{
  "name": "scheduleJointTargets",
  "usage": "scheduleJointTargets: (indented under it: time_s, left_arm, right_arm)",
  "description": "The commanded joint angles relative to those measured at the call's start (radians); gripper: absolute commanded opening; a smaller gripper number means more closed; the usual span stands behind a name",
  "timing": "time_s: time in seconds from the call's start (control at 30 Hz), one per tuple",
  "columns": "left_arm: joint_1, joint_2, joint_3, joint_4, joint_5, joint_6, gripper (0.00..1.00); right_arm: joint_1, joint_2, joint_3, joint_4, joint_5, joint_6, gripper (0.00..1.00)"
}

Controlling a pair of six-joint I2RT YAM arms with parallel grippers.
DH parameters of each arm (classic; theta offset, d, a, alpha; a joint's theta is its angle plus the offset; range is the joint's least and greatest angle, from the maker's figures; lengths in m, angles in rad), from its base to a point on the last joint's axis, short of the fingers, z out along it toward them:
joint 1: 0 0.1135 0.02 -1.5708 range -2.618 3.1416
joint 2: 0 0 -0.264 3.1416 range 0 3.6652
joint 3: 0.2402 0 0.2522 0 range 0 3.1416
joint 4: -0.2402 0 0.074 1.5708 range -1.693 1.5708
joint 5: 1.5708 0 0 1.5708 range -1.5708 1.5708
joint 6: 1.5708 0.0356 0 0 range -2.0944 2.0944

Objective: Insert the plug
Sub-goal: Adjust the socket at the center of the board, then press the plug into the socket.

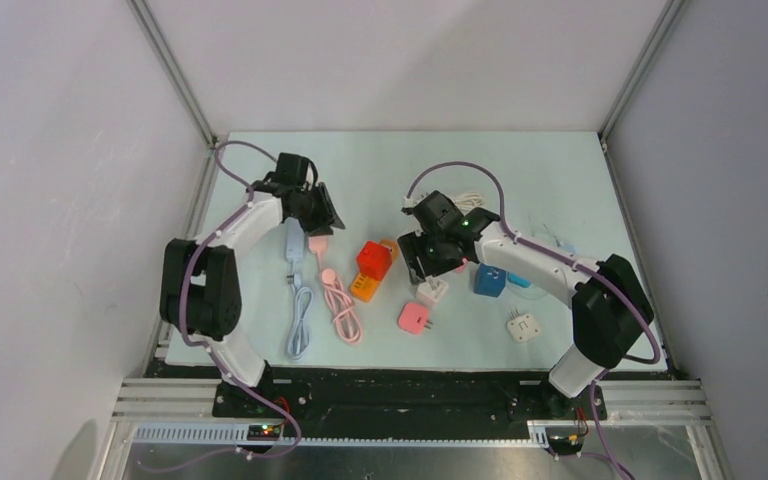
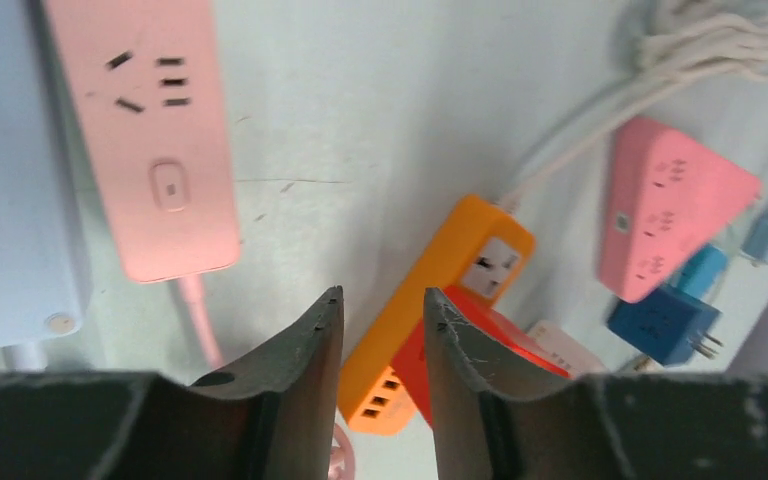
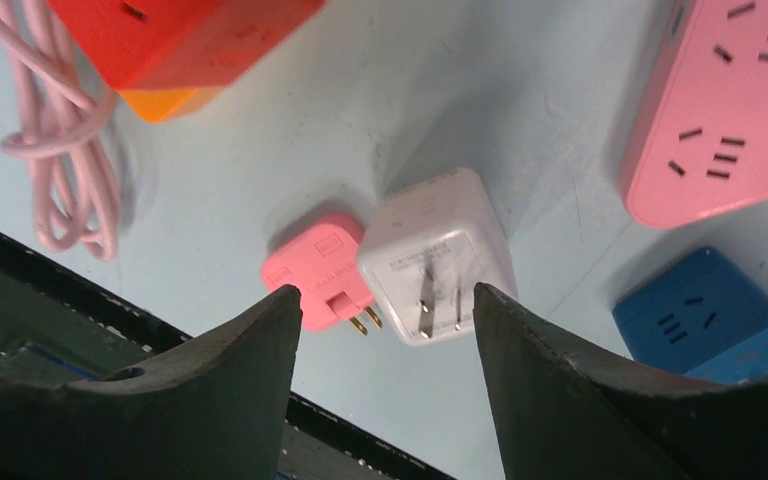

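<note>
Empty right gripper (image 3: 385, 300) spread wide over white plug cube (image 3: 438, 250); likely light, rigid, slick plastic; best pinched on flat sides, clear of prongs (image 3: 426, 312); left gripper (image 2: 382, 300) slightly parted, empty.

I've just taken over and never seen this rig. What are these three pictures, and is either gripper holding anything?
Two robot arms stand at a table. One picture looks down from behind them; the other two come from a camera on each wrist, dark fingers at the bottom. On the table lie a pink power strip, a light blue strip, an orange strip, a red cube socket, a blue cube and loose plugs. The left gripper is slightly open, empty. The right gripper is wide open above a white plug beside a small pink plug, holding nothing.
</note>
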Motion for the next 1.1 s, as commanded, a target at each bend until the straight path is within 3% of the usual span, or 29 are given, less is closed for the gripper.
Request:
scheduleJointTargets:
  time_s: [0.0, 0.13, 0.27, 0.43, 0.63, 1.07]
  left_arm:
    - [-0.008, -0.075, 0.038, 0.058, 0.130, 0.031, 0.43]
    - [-0.008, -0.106, 0.009, 0.106, 0.239, 0.048, 0.48]
    - [-0.009, -0.119, -0.034, 0.132, 0.322, 0.085, 0.42]
    - [-0.014, -0.122, -0.099, 0.139, 0.392, 0.129, 0.41]
    - [-0.039, -0.131, -0.139, 0.138, 0.395, 0.152, 0.42]
    - [-0.084, -0.159, -0.204, 0.138, 0.382, 0.167, 0.38]
  right_arm:
    - [0.011, -0.039, 0.058, 0.173, -0.050, 0.049, 0.68]
    - [0.005, 0.042, 0.151, 0.238, -0.123, 0.113, 0.60]
    - [0.005, 0.153, 0.274, 0.215, -0.156, 0.139, 0.50]
    - [0.008, 0.249, 0.352, 0.178, -0.117, 0.176, 0.44]
    - [0.018, 0.281, 0.341, 0.121, -0.038, 0.158, 0.38]
    - [0.092, 0.262, 0.212, 0.046, 0.083, 0.146, 0.38]
